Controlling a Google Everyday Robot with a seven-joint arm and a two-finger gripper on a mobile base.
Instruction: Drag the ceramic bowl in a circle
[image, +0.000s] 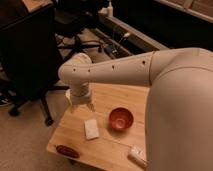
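Note:
The ceramic bowl (121, 119), small, round and glossy red-orange, sits on the wooden table (107, 150) near its middle. My gripper (80, 106) hangs from the white arm above the table's left part, to the left of the bowl and apart from it. Its pale fingers point down and nothing shows between them.
A white flat rectangular object (91, 129) lies left of the bowl, just below the gripper. A flat dark red oval object (67, 151) lies at the front left edge. A small white block (136, 153) lies at the front right. Office chairs (35, 55) and cables stand behind the table.

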